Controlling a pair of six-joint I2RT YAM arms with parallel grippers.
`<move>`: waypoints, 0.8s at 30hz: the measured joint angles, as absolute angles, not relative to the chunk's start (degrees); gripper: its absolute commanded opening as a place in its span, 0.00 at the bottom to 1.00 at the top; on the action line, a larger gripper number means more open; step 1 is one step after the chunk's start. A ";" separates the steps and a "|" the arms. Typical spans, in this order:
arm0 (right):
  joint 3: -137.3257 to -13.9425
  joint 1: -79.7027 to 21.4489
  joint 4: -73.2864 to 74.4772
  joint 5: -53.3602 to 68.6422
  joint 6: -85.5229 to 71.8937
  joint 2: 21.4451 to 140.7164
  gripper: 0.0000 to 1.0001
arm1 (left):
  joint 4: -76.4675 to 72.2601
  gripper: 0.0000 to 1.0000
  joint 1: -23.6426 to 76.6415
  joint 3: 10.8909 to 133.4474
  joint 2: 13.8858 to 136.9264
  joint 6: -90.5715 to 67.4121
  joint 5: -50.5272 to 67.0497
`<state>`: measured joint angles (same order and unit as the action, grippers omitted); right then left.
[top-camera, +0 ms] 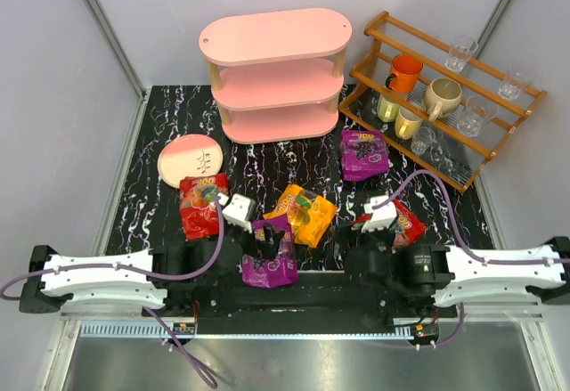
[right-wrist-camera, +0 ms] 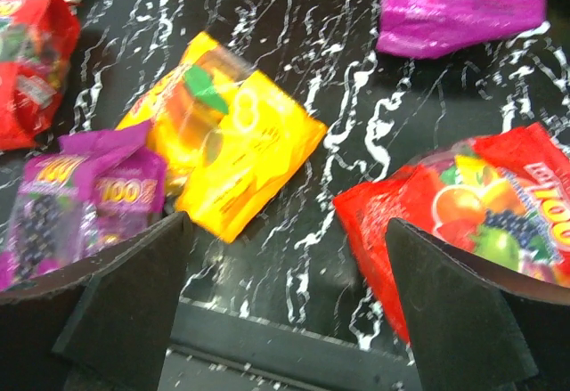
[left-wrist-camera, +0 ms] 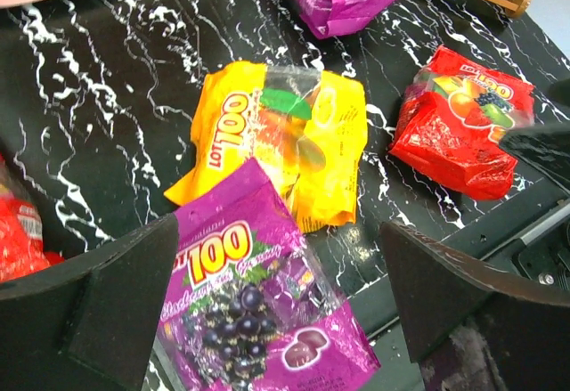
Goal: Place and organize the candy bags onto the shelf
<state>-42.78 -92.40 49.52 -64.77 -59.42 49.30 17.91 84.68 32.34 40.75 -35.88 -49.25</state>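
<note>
Bags: all five lie on table [top-camera: 169, 115]; none on shelf [top-camera: 274, 75].
Left gripper [left-wrist-camera: 278, 231]: fingers wide apart, empty, over purple bag [left-wrist-camera: 249, 311].
Right gripper [right-wrist-camera: 287, 222]: wide apart, empty, beside red bag [right-wrist-camera: 472, 222].
Advice: probably pinch purple bag mid-body, lift clear of orange bag [left-wrist-camera: 285, 142].

We see white shells over black joints on the left arm [top-camera: 98, 277] at eight o'clock and the right arm [top-camera: 499, 275] at four. A lilac cable [top-camera: 218, 231] runs along each. Our fingers [left-wrist-camera: 98, 311] are matte black wedges mounted on black wrist blocks [top-camera: 239, 210].
</note>
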 measured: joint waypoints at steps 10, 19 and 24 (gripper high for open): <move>-39.77 -62.83 23.83 -43.86 -27.05 48.51 1.00 | 8.67 0.99 63.64 34.81 43.51 -21.69 -28.71; -39.83 -37.85 12.84 -11.57 -19.77 57.04 1.00 | 5.45 0.99 46.52 34.81 43.51 -19.73 -10.26; -42.57 -36.58 10.52 5.28 -16.14 66.72 1.00 | 5.58 0.99 44.01 34.65 42.37 -19.70 -4.08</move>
<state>-42.57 -36.58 10.52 5.28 -16.14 66.72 5.58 44.01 34.65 42.37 -19.70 -4.08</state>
